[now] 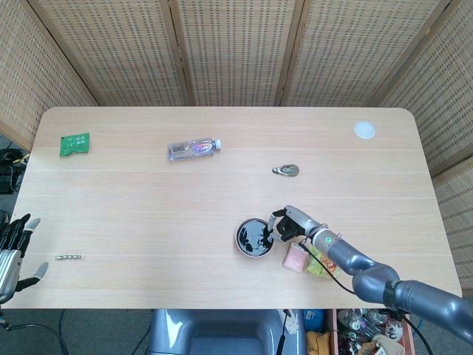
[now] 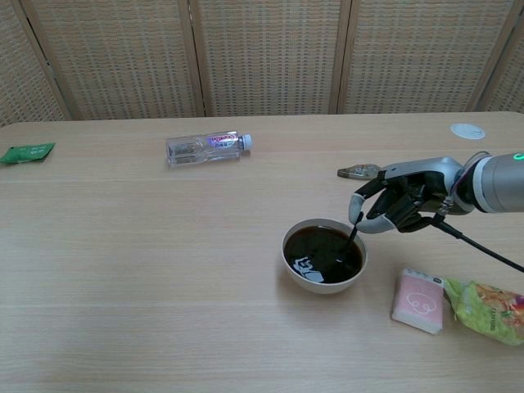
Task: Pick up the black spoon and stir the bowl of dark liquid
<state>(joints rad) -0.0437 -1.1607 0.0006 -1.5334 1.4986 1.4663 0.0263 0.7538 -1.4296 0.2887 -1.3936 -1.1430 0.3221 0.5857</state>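
A white bowl (image 2: 324, 283) (image 1: 240, 238) of dark liquid sits on the table right of centre. My right hand (image 2: 401, 205) (image 1: 293, 223) hovers just beyond the bowl's right rim and pinches the black spoon (image 2: 353, 230), whose lower end dips into the liquid at the bowl's right side. In the head view the spoon is too small to make out. My left hand (image 1: 13, 248) hangs open off the table's left front corner, holding nothing; the chest view does not show it.
A pink packet (image 2: 419, 300) and a yellow-green snack bag (image 2: 488, 309) lie right of the bowl, under my right forearm's cable. Further off lie a plastic bottle (image 2: 206, 147), a green packet (image 2: 26, 152), a small metal object (image 2: 359, 172), a white lid (image 2: 467, 131) and a thin chain (image 1: 67, 257).
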